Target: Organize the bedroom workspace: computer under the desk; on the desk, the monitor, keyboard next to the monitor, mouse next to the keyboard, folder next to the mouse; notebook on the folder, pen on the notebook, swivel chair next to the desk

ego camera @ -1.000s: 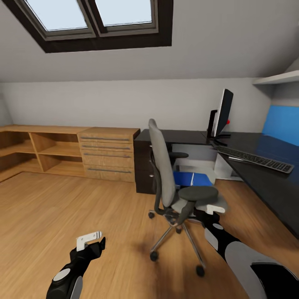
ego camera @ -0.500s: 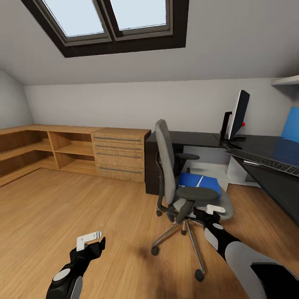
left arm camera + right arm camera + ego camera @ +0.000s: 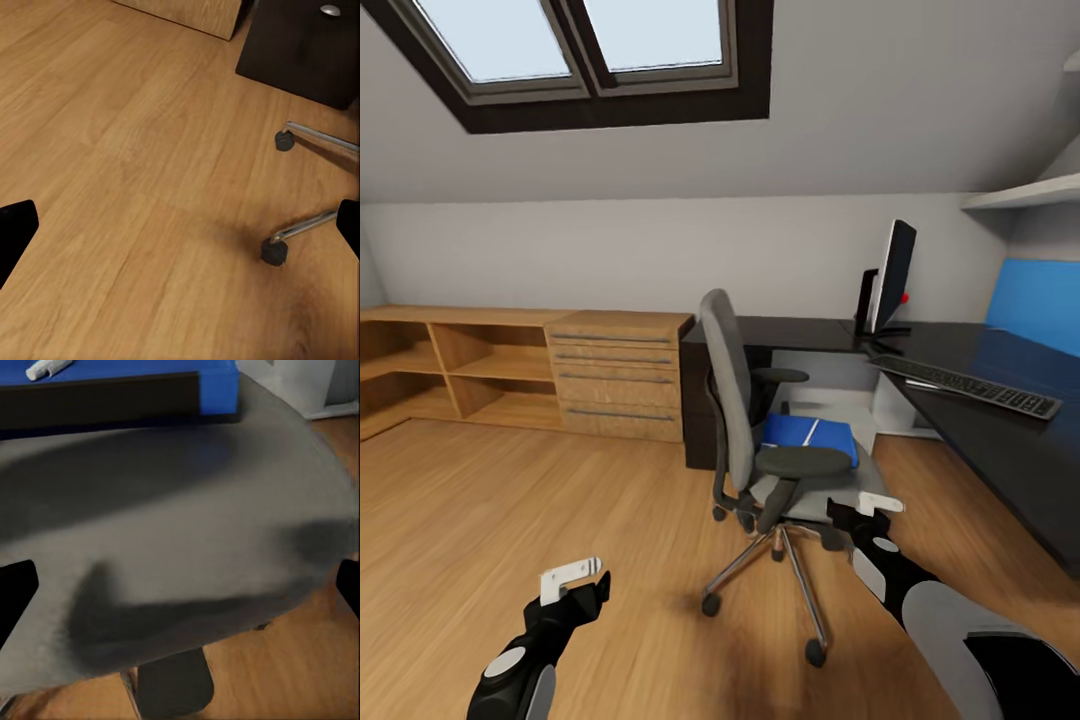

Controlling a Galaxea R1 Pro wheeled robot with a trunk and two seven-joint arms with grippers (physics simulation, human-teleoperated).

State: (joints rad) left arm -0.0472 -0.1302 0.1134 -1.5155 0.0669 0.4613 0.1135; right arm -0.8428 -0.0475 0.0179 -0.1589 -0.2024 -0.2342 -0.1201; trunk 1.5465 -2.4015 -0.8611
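Observation:
The grey swivel chair (image 3: 745,420) stands on the wood floor in front of the black desk (image 3: 1010,440). On its seat (image 3: 187,532) lies the blue folder (image 3: 808,440), its black spine (image 3: 105,401) facing me, with the white pen (image 3: 812,432) on top. The monitor (image 3: 893,275) and the keyboard (image 3: 968,386) rest on the desk. A dark box with a red dot (image 3: 869,292) is mostly hidden behind the monitor. My right gripper (image 3: 865,510) hovers open at the seat's front edge. My left gripper (image 3: 572,582) hangs open over bare floor (image 3: 150,187).
A light wood chest of drawers (image 3: 622,385) and low shelving (image 3: 450,365) line the back wall left of the desk. The chair's chrome legs and castors (image 3: 274,251) spread over the floor near a dark desk drawer (image 3: 307,45). A skylight (image 3: 575,50) is overhead.
The head view swung left, then back right, so the whole picture shifted. Both arms hold the same pose, and the chair and folder keep their places.

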